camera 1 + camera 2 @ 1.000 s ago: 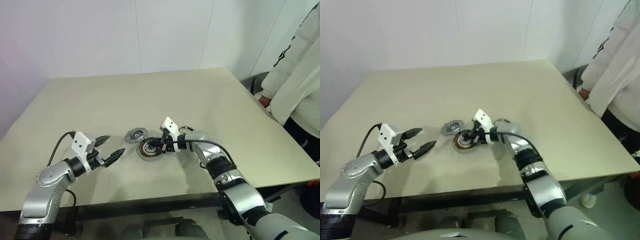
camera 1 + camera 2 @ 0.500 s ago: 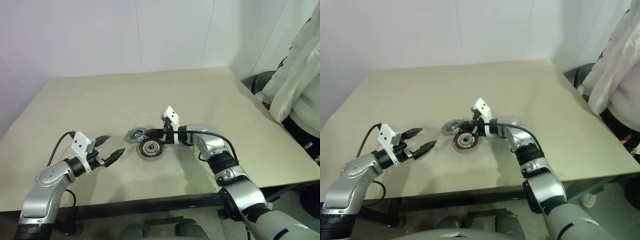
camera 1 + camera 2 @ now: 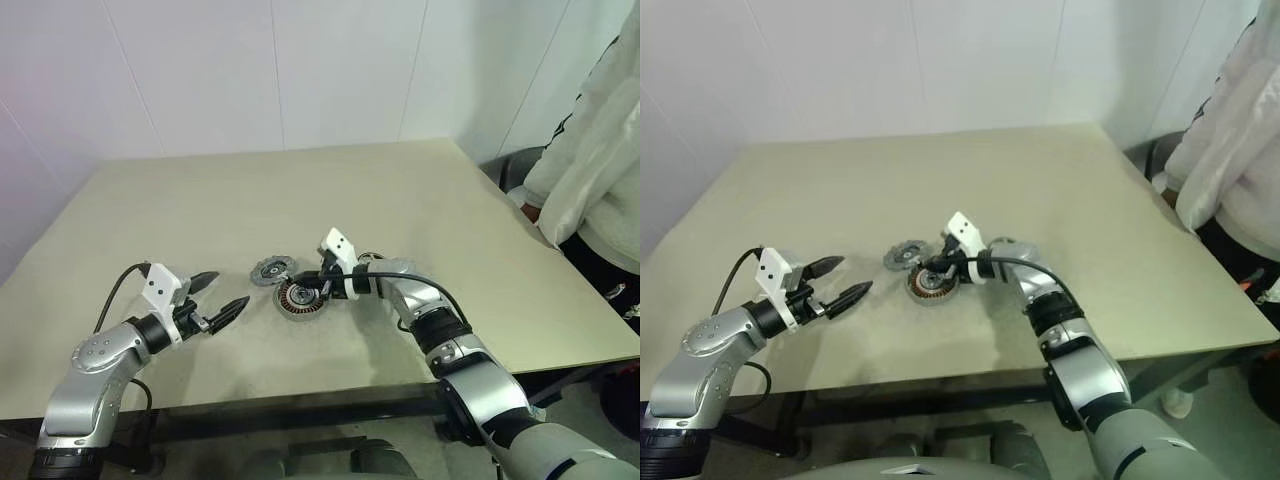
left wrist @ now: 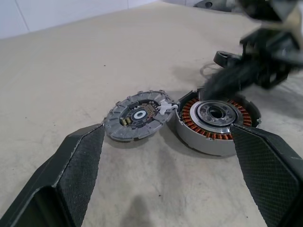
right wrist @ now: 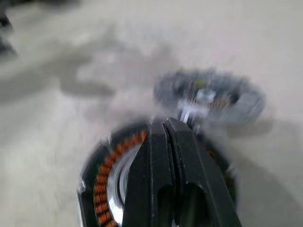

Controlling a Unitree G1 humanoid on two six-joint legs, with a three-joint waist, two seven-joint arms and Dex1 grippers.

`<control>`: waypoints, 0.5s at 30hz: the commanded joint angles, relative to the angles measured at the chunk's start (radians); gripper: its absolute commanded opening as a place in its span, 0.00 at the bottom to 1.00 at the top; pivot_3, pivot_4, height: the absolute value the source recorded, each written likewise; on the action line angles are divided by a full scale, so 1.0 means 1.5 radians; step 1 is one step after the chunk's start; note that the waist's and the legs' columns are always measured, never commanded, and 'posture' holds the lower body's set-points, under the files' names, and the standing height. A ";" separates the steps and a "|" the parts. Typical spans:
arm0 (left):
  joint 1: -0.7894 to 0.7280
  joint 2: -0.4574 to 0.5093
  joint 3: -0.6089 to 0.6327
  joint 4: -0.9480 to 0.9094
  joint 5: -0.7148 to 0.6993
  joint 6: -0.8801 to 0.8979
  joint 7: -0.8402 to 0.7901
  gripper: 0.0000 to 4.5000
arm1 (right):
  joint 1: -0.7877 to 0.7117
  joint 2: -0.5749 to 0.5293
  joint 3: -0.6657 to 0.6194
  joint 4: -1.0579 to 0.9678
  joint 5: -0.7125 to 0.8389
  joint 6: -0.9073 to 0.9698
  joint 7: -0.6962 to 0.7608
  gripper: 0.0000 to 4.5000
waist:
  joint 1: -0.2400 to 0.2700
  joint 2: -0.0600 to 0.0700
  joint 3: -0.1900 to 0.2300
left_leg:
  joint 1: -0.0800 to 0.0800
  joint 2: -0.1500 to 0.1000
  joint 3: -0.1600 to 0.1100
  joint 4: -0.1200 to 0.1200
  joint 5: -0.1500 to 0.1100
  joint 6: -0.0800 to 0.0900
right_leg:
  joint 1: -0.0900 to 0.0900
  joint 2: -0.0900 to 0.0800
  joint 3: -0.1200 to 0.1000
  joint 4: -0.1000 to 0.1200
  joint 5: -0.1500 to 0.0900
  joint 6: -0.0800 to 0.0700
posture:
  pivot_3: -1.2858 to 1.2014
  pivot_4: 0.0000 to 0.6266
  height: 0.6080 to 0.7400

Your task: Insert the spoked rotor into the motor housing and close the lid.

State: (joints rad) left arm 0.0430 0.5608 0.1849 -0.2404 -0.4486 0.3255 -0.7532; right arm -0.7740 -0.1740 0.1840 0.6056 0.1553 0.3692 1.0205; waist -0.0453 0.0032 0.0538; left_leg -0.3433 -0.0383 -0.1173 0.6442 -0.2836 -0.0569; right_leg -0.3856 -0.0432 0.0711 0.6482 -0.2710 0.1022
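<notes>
Taking the motor housing (image 3: pixel 300 298) as my landmark here: it's lying flat on the bench (image 3: pixel 400 190) with its copper windings facing up, and my right end effector (image 3: pixel 301 291) is hovering right over its top, fingers pressed fully together and gripping nothing that I can make out. The right wrist view is showing those closed fingers (image 5: pixel 166 156) sitting above the winding ring, pointing across it toward the lid (image 3: pixel 271 270).

That lid is lying just beside the housing on its far-left side, edges touching or very nearly. Whether the spoked rotor is already seated in the housing, I can't tell; there's a dark rim around the windings, but that's all I'm getting.

My left end effector (image 3: pixel 221 293) is hanging wide open and empty, off to the housing's left, a fair gap away, its fingers framing both parts.

If the rotor still has to go in, my guess is it comes next, though I can't say which arm is nearer to it. The lid is round, so there's no long axis to line up with.
</notes>
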 commanded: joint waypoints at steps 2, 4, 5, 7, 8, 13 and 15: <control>0.000 0.005 0.017 -0.022 -0.010 -0.002 0.002 1.00 | -0.020 -0.057 -0.042 -0.079 0.035 0.038 0.018 0.01 | 0.001 0.000 0.000 | -0.004 0.000 0.000 0.000 0.000 0.000 | -0.004 0.000 0.000 0.000 0.001 0.002 | 0.52 0.00 1.00; 0.001 0.007 0.020 -0.021 -0.010 -0.003 0.001 1.00 | -0.012 -0.082 -0.046 -0.096 0.040 0.058 0.027 0.01 | 0.001 0.000 0.000 | -0.008 0.000 0.000 0.000 0.000 0.000 | -0.008 0.000 0.000 0.000 0.001 0.002 | 0.52 0.00 1.00; 0.002 0.007 0.021 -0.020 -0.011 -0.004 0.000 1.00 | -0.006 -0.097 -0.050 -0.104 0.041 0.068 0.029 0.01 | 0.001 0.000 0.000 | -0.009 0.000 0.000 -0.001 0.000 0.000 | -0.009 -0.001 0.000 0.000 0.001 0.002 | 0.52 0.00 1.00; 0.003 0.008 0.023 -0.019 -0.011 -0.004 -0.001 1.00 | 0.002 -0.120 -0.061 -0.115 0.051 0.093 0.027 0.01 | 0.001 0.000 0.000 | -0.009 0.000 0.000 -0.001 0.000 0.000 | -0.009 -0.001 0.000 0.000 0.001 0.002 | 0.52 0.00 1.00; 0.005 0.008 0.025 -0.020 -0.011 -0.004 -0.002 1.00 | 0.009 -0.134 -0.069 -0.124 0.058 0.109 0.027 0.01 | 0.001 0.000 0.000 | -0.009 0.000 0.000 -0.001 0.000 0.000 | -0.009 -0.001 0.000 -0.001 0.001 0.002 | 0.52 0.00 1.00; 0.015 0.011 0.034 -0.020 -0.013 -0.008 -0.008 1.00 | 0.052 -0.199 -0.103 -0.181 0.097 0.213 0.029 0.09 | 0.002 0.000 0.000 | -0.009 0.000 0.001 -0.001 0.000 0.000 | -0.009 -0.001 0.000 -0.001 0.001 0.002 | 0.52 0.00 1.00; 0.017 0.012 0.036 -0.017 -0.012 -0.010 -0.011 1.00 | 0.071 -0.225 -0.119 -0.197 0.116 0.255 0.033 0.20 | 0.002 0.000 0.000 | -0.009 0.000 0.001 -0.001 0.000 0.000 | -0.008 -0.001 0.000 -0.001 0.001 0.002 | 0.52 0.00 1.00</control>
State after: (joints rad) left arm 0.0740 0.5665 0.2144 -0.2442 -0.4504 0.3245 -0.7639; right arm -0.6678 -0.4926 0.0423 0.3592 0.2907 0.7095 1.0613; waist -0.0418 0.0025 0.0536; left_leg -0.3559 -0.0388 -0.1162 0.6429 -0.2838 -0.0566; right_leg -0.3974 -0.0442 0.0705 0.6472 -0.2698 0.1048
